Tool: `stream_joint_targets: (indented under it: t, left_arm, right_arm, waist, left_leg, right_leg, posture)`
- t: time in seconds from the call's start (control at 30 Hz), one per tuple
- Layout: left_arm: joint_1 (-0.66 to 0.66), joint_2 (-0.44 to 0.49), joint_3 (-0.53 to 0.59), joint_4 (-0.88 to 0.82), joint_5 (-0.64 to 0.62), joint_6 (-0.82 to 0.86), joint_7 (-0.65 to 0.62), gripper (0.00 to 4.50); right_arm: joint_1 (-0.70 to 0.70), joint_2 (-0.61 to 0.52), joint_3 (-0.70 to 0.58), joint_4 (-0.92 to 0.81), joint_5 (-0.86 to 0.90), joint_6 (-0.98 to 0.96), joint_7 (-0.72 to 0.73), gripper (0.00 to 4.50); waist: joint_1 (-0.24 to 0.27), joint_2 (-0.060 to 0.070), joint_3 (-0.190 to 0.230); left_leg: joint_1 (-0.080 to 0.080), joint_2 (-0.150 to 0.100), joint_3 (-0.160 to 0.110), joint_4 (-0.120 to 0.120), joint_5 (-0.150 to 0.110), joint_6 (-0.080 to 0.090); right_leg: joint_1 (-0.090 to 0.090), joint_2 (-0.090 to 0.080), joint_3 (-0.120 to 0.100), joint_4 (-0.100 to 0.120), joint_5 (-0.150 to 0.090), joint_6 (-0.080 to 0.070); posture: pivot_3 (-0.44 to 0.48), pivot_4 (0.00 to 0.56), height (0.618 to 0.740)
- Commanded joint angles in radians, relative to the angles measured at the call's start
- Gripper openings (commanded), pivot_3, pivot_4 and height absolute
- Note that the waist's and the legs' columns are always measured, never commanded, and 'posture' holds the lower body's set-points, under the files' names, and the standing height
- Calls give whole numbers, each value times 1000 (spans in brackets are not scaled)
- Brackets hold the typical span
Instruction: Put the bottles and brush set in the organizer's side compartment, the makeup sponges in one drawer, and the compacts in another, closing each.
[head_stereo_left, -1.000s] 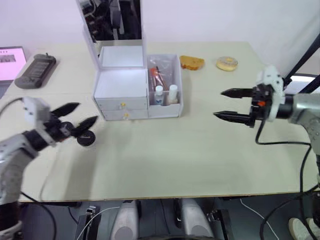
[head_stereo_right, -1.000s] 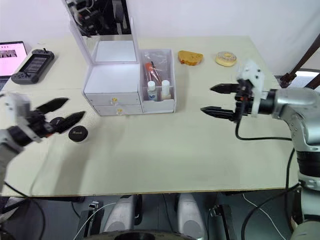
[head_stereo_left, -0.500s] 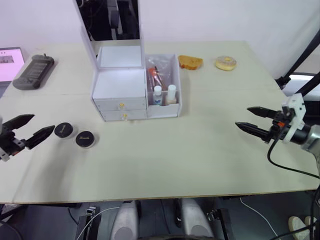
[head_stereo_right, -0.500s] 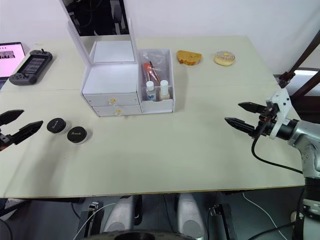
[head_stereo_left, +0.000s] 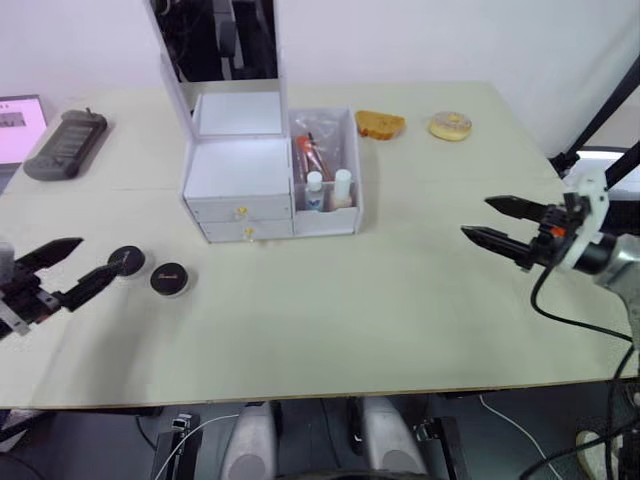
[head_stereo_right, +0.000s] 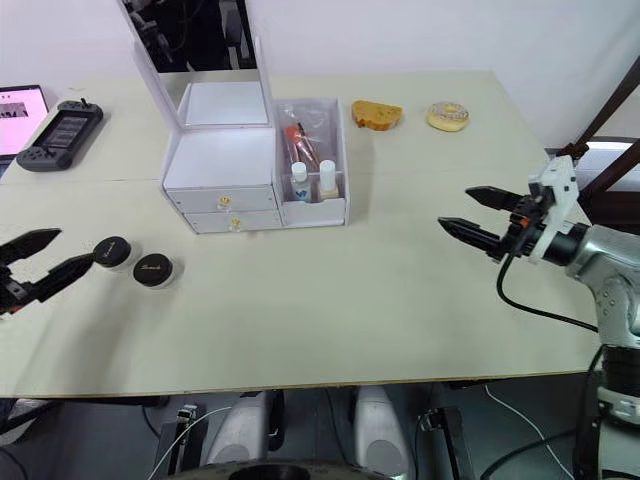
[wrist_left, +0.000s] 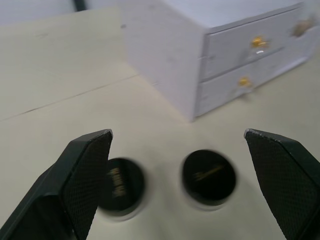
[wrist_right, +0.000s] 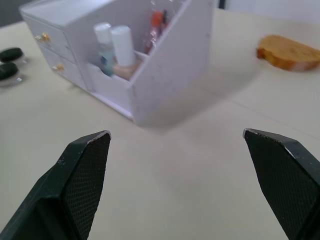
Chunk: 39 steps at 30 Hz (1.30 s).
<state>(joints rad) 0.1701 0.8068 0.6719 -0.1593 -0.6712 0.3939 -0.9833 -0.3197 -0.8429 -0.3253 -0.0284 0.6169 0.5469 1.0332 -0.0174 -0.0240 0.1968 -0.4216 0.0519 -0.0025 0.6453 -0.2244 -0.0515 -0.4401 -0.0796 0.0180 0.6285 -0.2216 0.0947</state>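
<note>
While both drawers sit closed, the organizer (head_stereo_left: 250, 180) holds two bottles (head_stereo_left: 330, 188) and the brush set (head_stereo_left: 312, 150) in its side compartment (head_stereo_left: 352, 200). Two compacts (head_stereo_left: 148, 270) lie on the table (head_stereo_left: 350, 300) just beside the left gripper (head_stereo_left: 72, 268), fingers spread, empty. Right gripper (head_stereo_left: 492, 222): spread, empty, well apart from the organizer.

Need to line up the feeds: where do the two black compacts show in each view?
Left eye: the two black compacts lie left of the organizer, near the left gripper.
Right eye: same spot.
Left wrist: side by side between the fingers.
Right wrist: left edge, beside the drawers.
Shared landmark: the gold drawer knobs.
</note>
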Motion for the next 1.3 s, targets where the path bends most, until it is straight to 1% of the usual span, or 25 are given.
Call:
stream_joint_targets:
  t: [0.03, 0.1, 0.2, 0.23, 0.33, 0.43, 0.53, 0.6, 0.87, 1.07, 1.13, 1.17, 1.23, 1.3]
  left_arm:
    - [8, -49, -56, -161, -37, 39, 74, 4459]
    - [-8, -97, -117, -231, -42, 61, 137, 4459]
    - [-34, -170, -201, -296, -9, 59, 224, 4459]
    - [-45, -214, -269, -330, 27, 64, 284, 4459]
    - [-68, -306, -405, -388, 107, 66, 410, 4459]
    - [-113, -415, -503, -384, 209, 71, 571, 4459]
    - [-143, -486, -580, -373, 316, 86, 699, 4459]
    - [-150, -519, -618, -364, 387, 67, 762, 4459]
    - [-184, -655, -687, -301, 508, 78, 926, 4459]
    - [-274, -736, -706, -155, 588, -3, 1003, 4459]
    - [-291, -759, -695, -122, 585, -16, 1009, 3962]
    - [-295, -766, -694, -113, 577, -18, 1000, 3571]
    - [-309, -774, -705, -91, 588, -40, 997, 2606]
    - [-330, -785, -714, -68, 607, -56, 1009, 1511]
  right_arm:
    - [-20, -2, 21, -105, 41, 45, -10, 4500]
    - [-27, 3, 46, -146, 50, 67, -17, 4500]
    - [-41, 8, 77, -174, 42, 74, -28, 4500]
    - [-51, 6, 97, -177, 23, 66, -31, 4500]
    - [-72, 1, 122, -188, 9, 67, -39, 4500]
    - [-89, -6, 143, -210, -2, 70, -44, 4500]
    - [-106, 0, 149, -230, 5, 88, -60, 4500]
    - [-113, 2, 152, -245, 8, 96, -69, 4500]
    - [-129, 3, 151, -291, 18, 140, -99, 4500]
    - [-140, -14, 145, -321, 32, 191, -111, 4500]
    - [-137, -21, 139, -333, 38, 205, -114, 4500]
    - [-137, -23, 135, -337, 39, 211, -117, 4500]
    - [-137, -24, 133, -342, 37, 215, -124, 4500]
    - [-135, -24, 133, -350, 40, 220, -129, 4500]
  waist:
    - [2, 0, 0]
    - [6, 0, 0]
    - [5, 0, 0]
    - [5, 0, 0]
    - [5, -1, 0]
    - [6, -1, 0]
    - [6, -1, 0]
    - [4, -1, 0]
    - [6, -1, 0]
    - [7, -1, 0]
    - [7, -1, 0]
    - [7, -1, 0]
    - [7, -1, 0]
    - [7, -1, 0]
  left_leg:
    - [0, 0, 0, 0, 0, 0]
    - [0, 0, 0, 1, 0, 0]
    - [1, 0, -1, 2, 0, 0]
    - [1, 0, -1, 3, 0, 0]
    - [3, -1, -1, 3, 0, 0]
    - [4, -1, -2, 3, 0, 0]
    - [6, -1, -3, 3, 0, 0]
    - [8, -1, -3, 3, 0, 0]
    - [10, -1, -3, 3, 0, 0]
    - [10, -2, -3, 3, 0, 0]
    - [10, -2, -3, 2, 0, 0]
    - [10, -2, -3, 2, 0, 0]
    - [10, -2, -3, 2, 0, 0]
    - [10, -2, -3, 2, 0, 0]
  right_leg:
    - [0, 0, 0, 0, 0, 0]
    - [1, 0, 0, 1, 0, 0]
    - [2, 0, 0, 1, 0, 0]
    - [2, 1, 0, 1, 0, 0]
    - [6, 0, 1, 0, 0, 0]
    - [7, 1, 1, 0, 0, 0]
    - [8, 2, 0, 1, 0, 0]
    - [10, 2, 1, 1, 0, 0]
    - [12, 2, 1, 0, -2, 4]
    - [12, 2, 1, 0, -2, 4]
    - [12, 2, 0, 0, -2, 4]
    - [12, 2, 1, -1, -2, 4]
    - [12, 2, 1, -1, -2, 4]
    - [12, 2, 1, -1, -2, 4]
  posture:
    - [0, 150, 740]
    - [0, 150, 740]
    - [0, 150, 740]
    - [0, 150, 740]
    - [0, 150, 740]
    - [0, 150, 740]
    - [0, 150, 740]
    - [0, 150, 740]
    - [0, 150, 740]
    - [0, 150, 740]
    - [0, 150, 740]
    - [0, 150, 740]
    - [0, 150, 740]
    - [0, 150, 740]
